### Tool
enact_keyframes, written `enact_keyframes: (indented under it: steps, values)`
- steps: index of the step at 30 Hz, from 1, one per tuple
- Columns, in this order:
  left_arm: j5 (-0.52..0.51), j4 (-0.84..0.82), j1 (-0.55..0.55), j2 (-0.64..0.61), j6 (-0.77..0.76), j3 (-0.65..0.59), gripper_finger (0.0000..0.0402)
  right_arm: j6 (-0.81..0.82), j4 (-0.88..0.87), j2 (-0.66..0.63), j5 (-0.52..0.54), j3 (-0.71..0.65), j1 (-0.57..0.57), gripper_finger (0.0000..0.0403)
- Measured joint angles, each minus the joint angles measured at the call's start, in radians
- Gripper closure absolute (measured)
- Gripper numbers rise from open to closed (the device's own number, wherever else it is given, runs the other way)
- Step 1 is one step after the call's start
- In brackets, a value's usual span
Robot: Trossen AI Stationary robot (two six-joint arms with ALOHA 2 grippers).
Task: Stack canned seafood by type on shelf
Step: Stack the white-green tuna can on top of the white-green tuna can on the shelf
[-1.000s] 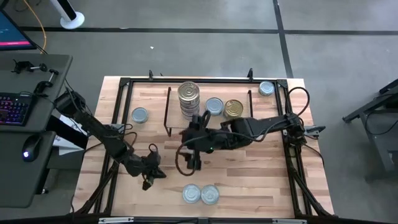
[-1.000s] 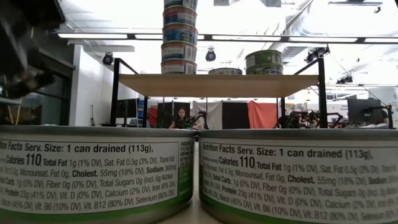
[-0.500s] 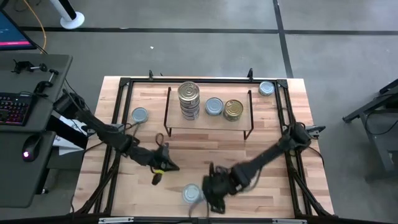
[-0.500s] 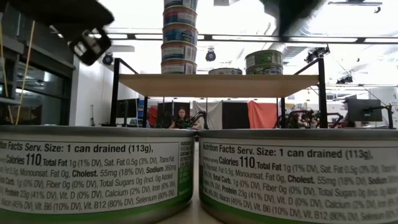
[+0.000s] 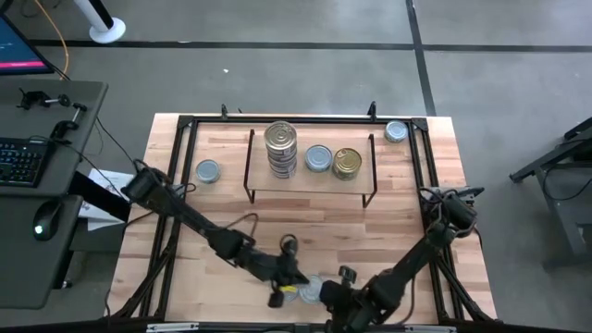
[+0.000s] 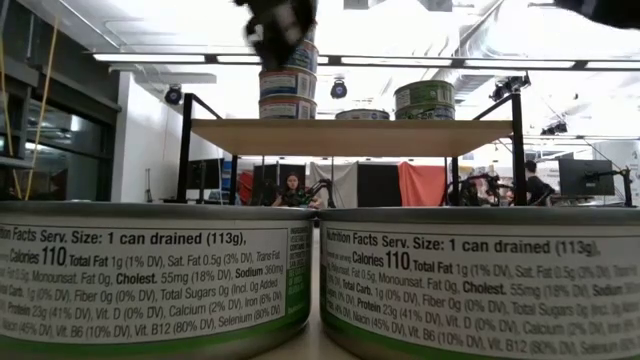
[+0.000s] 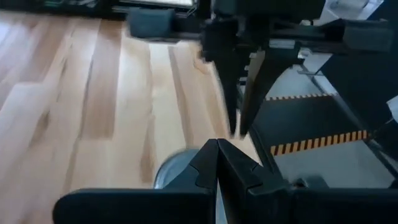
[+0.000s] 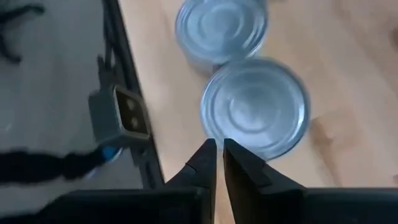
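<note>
We see both grippers, left and right, pinched empty over two tins at the tabletop's near edge.

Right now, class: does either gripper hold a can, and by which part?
Nothing is held. The right gripper and left gripper are both shut on nothing, near the two front cans.

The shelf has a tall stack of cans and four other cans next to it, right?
Not quite. The shelf holds the tall stack of cans, but only three other cans sit beside it: a silver can and a stack of two gold-topped cans. The high and low views show this.
</note>
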Motion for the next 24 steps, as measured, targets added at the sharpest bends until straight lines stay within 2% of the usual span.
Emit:
enact_keyframes:
  steps: [4,10,14,21,24]
  values:
    - [0.0,-0.008,0.0,0.095,0.014,0.109,0.0401,0.017,0.02,0.0,0.122,-0.022,0.019,0.0397]
    - [-0.006,-0.099,-0.001,0.155,0.004,0.174,0.0401,0.009,0.3,0.0,0.122,-0.174,0.009,0.0402]
    - [-0.039,-0.166,0.0,0.138,0.012,0.176,0.0401,0.013,0.388,0.001,0.165,-0.218,0.002,0.0402]
    - [-0.041,-0.33,0.008,0.112,0.03,0.175,0.0401,-0.007,0.383,0.001,0.124,-0.259,-0.017,0.0403]
    - [-0.041,-0.359,0.008,0.11,0.03,0.175,0.0401,-0.009,0.32,0.001,0.123,-0.265,-0.026,0.0403]
